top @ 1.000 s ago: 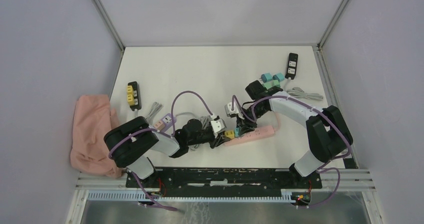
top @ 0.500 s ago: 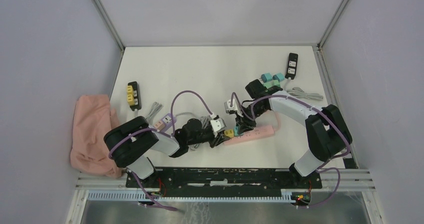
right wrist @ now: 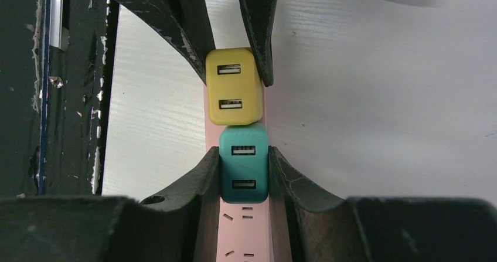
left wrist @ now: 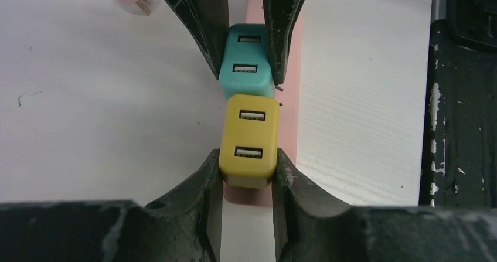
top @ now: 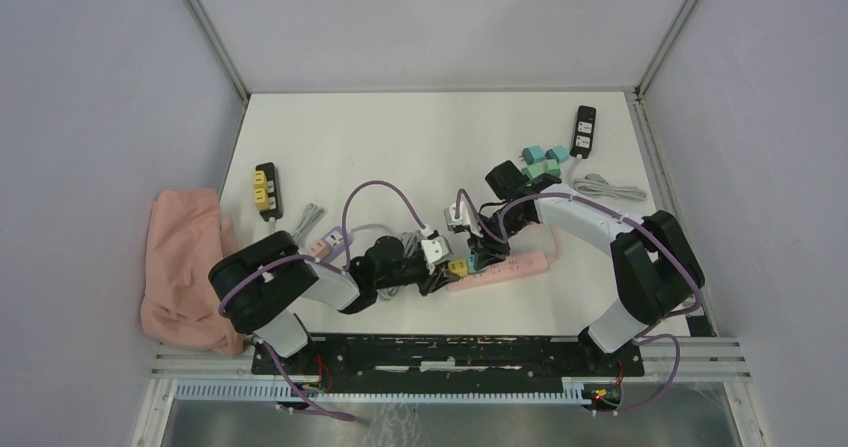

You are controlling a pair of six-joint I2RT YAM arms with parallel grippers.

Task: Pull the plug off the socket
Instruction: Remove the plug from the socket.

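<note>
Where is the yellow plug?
In the top view, the yellow plug sits just below centre, on the pink power strip, just left of the teal plug, pinched by the left pincer.

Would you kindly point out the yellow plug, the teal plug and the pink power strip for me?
yellow plug (left wrist: 248,134): left wrist view, face between its USB ports.
teal plug (right wrist: 244,167): right wrist view, face between its USB ports.
pink power strip (right wrist: 243,234): right wrist view, bare top below the teal plug.

light: bright, even, diffuse, from overhead | shadows: soft, short, mid-frame in top view | glare: table (top: 400,137) near white, mild | focus: yellow plug (left wrist: 248,136), teal plug (right wrist: 244,165) crisp at centre; wrist views' bottom edge soft
</note>
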